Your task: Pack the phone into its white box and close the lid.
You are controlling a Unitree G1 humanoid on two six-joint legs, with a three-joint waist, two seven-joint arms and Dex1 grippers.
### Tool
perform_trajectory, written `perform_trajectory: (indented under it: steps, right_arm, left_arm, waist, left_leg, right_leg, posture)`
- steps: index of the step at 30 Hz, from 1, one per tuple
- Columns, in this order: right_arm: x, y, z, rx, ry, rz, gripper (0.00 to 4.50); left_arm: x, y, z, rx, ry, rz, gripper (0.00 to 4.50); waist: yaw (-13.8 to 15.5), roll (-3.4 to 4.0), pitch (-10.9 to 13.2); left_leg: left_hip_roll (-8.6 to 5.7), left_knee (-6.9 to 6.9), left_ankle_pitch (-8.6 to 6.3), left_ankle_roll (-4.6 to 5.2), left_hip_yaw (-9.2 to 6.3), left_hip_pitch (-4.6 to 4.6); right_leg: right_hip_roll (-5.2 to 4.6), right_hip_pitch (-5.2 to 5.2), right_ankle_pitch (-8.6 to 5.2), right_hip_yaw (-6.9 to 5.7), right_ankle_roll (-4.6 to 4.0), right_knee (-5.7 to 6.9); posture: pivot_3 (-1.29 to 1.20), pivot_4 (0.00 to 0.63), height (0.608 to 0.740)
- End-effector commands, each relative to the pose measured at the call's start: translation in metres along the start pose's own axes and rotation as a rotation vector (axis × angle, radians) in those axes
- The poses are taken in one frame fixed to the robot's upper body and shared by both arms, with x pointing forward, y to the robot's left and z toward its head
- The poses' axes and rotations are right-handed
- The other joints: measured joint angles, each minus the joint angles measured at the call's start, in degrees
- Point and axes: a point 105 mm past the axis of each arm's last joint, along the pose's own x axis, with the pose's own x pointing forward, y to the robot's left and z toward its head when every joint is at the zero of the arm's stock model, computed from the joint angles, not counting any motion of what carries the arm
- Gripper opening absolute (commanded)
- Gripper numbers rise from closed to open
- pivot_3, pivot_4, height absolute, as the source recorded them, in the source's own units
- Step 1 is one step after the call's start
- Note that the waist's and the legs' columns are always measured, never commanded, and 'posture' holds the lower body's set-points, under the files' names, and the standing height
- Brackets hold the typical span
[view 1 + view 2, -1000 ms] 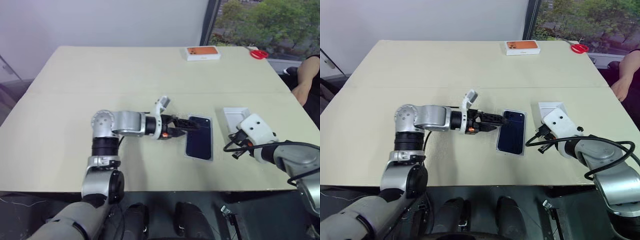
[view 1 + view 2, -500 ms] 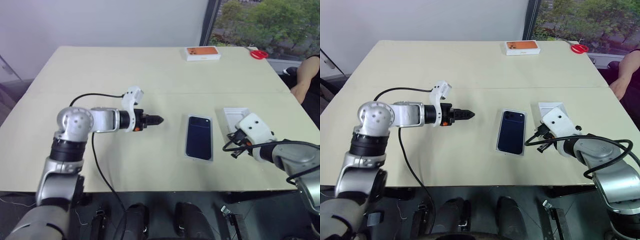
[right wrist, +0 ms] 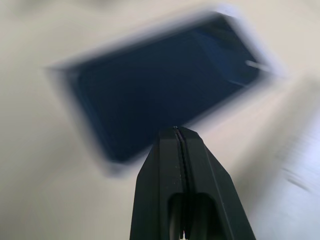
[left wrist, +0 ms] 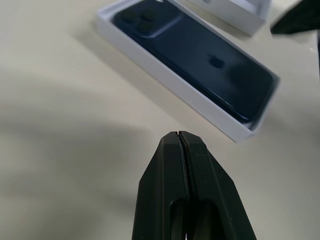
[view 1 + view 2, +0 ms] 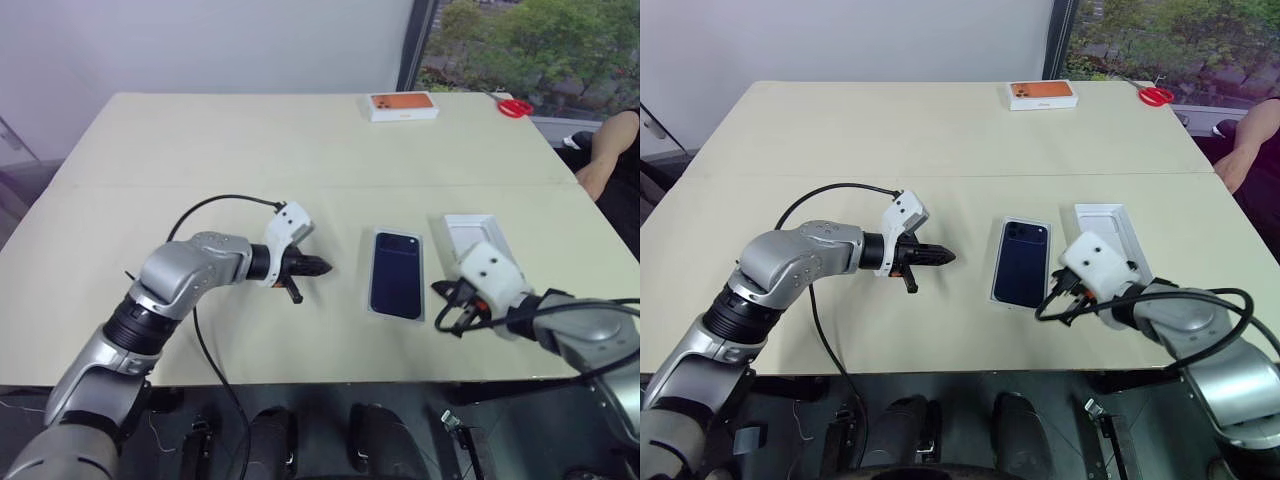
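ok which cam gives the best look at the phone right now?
Left wrist view: the phone is crisp, lying camera-side up inside the white box, its camera cluster readable. Both eye views show it whole but small on the table, between the two arms. The right wrist view has it large but smeared by motion.

both eye views look forward and down from the head over the whole desk (image 5: pixel 200 140). each wrist view looks closely along its hand at the phone (image 4: pixel 200 65), which all share.
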Motion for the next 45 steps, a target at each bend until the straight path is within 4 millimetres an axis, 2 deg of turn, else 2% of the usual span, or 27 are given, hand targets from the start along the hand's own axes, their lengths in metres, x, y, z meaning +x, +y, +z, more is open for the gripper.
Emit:
perform_trajectory:
  steps: [1,8,21,37,42,45]
  right_arm:
    - [0.002,0.01,0.006,-0.034,-0.018,0.023,0.0]
    - [0.012,0.013,0.002,-0.016,0.002,0.034,0.0]
    - [0.016,0.018,-0.003,-0.003,0.024,0.053,0.0]
    - [0.02,0.008,-0.008,0.026,0.04,-0.002,0.0]
    - [0.015,0.004,0.0,0.007,0.004,-0.018,0.0]
    - [0.005,-0.009,0.011,0.015,-0.044,-0.071,0.0]
  left_arm:
    - [-0.002,-0.012,0.001,0.111,0.002,-0.058,0.05]
    - [-0.008,-0.015,-0.005,0.168,0.013,-0.093,0.05]
    - [-0.008,-0.012,-0.008,0.171,0.016,-0.084,0.05]
    - [-0.007,-0.011,-0.008,0.173,0.017,-0.076,0.05]
    - [-0.008,-0.009,-0.007,0.171,0.012,-0.069,0.05]
    - [-0.007,-0.004,-0.006,0.158,-0.001,-0.043,0.05]
  waist:
    - [0.0,0.0,0.0]
    - [0.1,0.0,0.0]
    - [0.1,-0.01,0.0]
    - [0.0,-0.01,0.0]
    - [0.0,-0.01,0.0]
    - [0.1,-0.01,0.0]
  left_leg:
    - [0.0,0.02,0.0,0.0,0.0,0.0]
    - [0.0,0.04,-0.01,0.03,0.0,0.0]
    - [0.0,0.05,-0.02,0.05,0.0,0.0]
    - [0.0,0.06,-0.02,0.05,0.0,0.01]
    - [0.0,0.07,-0.02,0.05,0.0,0.01]
    - [-0.01,0.07,-0.02,0.05,0.0,0.01]
  right_leg:
    - [0.0,0.0,0.0,0.0,0.0,0.0]
    - [0.0,0.0,-0.01,-0.04,0.01,0.0]
    - [0.04,0.01,-0.01,-0.06,0.06,0.04]
    - [0.06,0.02,-0.01,-0.06,0.09,0.07]
    - [0.06,0.02,0.0,-0.06,0.09,0.07]
    - [0.06,0.02,0.02,-0.06,0.13,0.08]
  posture:
    - [0.0,0.15,0.74]
    - [0.0,0.15,0.74]
    - [0.0,0.15,0.74]
    - [0.0,0.15,0.74]
    - [0.0,0.15,0.74]
    - [0.0,0.15,0.74]
